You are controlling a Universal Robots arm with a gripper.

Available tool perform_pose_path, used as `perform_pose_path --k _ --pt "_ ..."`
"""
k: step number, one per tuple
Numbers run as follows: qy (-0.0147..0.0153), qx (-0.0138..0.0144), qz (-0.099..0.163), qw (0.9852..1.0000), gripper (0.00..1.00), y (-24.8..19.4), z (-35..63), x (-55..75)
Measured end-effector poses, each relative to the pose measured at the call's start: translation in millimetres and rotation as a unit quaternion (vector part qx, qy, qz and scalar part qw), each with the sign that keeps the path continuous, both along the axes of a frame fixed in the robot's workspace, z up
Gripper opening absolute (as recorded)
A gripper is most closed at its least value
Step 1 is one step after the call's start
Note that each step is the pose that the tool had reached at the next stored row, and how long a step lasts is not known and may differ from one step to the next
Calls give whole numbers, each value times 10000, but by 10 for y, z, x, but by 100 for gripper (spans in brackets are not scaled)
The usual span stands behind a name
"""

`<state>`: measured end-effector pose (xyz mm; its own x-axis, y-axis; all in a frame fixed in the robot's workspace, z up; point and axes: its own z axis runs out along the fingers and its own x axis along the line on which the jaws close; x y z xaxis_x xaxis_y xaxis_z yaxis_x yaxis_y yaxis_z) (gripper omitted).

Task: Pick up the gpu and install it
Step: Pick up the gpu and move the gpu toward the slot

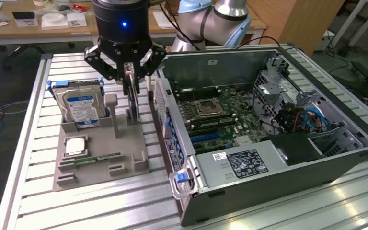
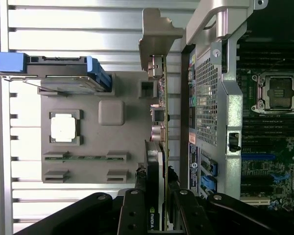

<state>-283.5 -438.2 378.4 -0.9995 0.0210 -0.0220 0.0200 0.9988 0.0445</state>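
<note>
The gpu (image 1: pixel 132 103) is a thin black card standing on edge in the grey parts holder (image 1: pixel 123 143), close beside the open computer case (image 1: pixel 235 163). My gripper (image 1: pixel 130 76) comes down from above and is shut on the card's upper edge. In the wrist view the gpu (image 2: pixel 157 129) runs edge-on away from my gripper (image 2: pixel 158 178), with one black finger (image 2: pixel 139 188) on each side of it. Its pale metal bracket (image 2: pixel 157 34) is at the far end. Whether the card's lower edge still rests in the holder slot cannot be told.
On the holder (image 2: pixel 88 142) stand a silver hard drive (image 1: pixel 82 105) with a blue-white label, a processor chip (image 1: pixel 75 146) and a green memory stick (image 1: pixel 97 159). The case lies open, showing the motherboard (image 1: pixel 216 110) with its blue slot (image 1: pixel 206 136). Cables (image 1: pixel 305 117) fill its far bay.
</note>
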Motion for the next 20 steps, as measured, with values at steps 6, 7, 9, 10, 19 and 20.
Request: perform_pose_path --k 6,7,9,10,19,20 --pt "0 0 0 10000 27 0 93 0" --pt "0 0 0 10000 27 0 115 0" --pt "0 0 0 10000 27 0 154 0" --pt "-1 0 0 10000 27 0 174 0" --pt "0 0 0 10000 27 0 313 0" --pt "-1 1 0 10000 27 0 315 0"
